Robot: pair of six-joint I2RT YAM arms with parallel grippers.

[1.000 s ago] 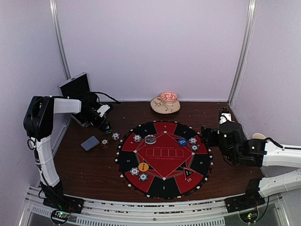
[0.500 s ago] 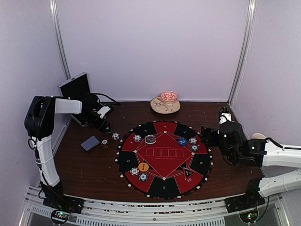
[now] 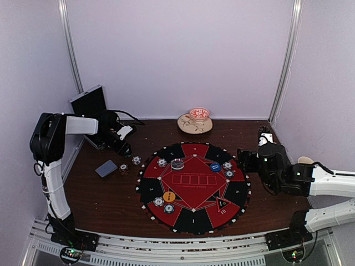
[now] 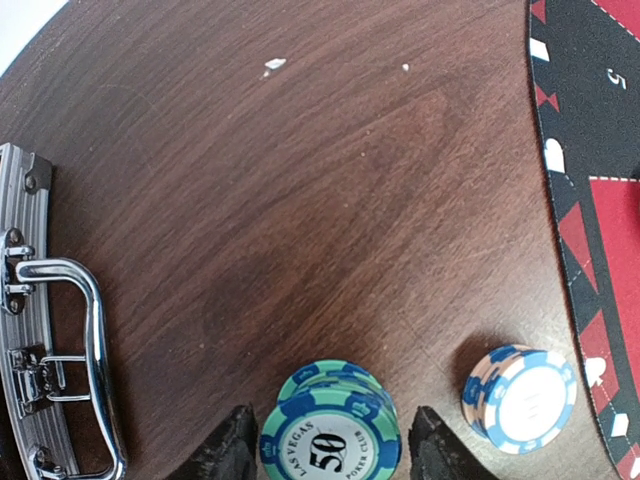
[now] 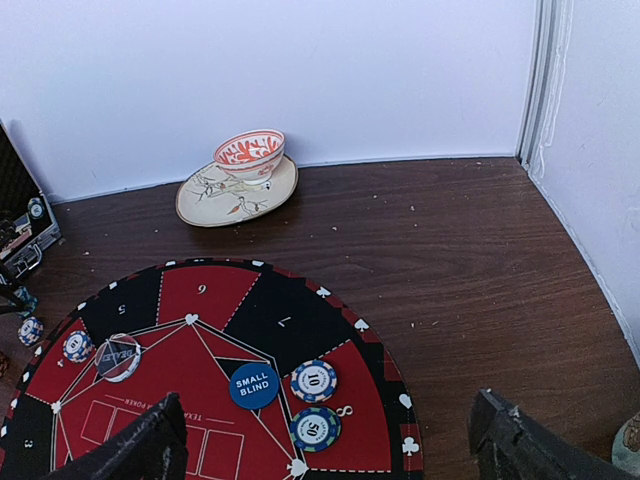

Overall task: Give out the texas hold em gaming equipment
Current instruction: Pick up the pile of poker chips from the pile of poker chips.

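In the left wrist view a short stack of teal "50" poker chips [image 4: 330,430] stands on the wood between my left gripper's fingers [image 4: 233,452], with a small gap on each side. The left gripper [image 3: 124,147] is open beside the case. A blue-and-white chip stack [image 4: 520,398] sits just right of it, also in the top view [image 3: 136,160]. A reddish chip [image 3: 123,167] and the grey-blue card deck [image 3: 106,168] lie nearby. On the mat [image 3: 193,217] lie the blue disc [image 5: 253,385], the orange disc [image 3: 169,196] and several chips. My right gripper [image 5: 325,455] is open and empty over the mat's right side.
The black silver-edged case [image 3: 91,108] stands open at the back left; its edge and handle show in the left wrist view [image 4: 60,330]. A patterned bowl on a plate [image 3: 195,121] sits at the back wall. A clear round puck [image 5: 118,357] lies on the mat.
My left gripper has edged slightly to the right, over the teal chips, which it now hides in the top view. The right arm has not moved.
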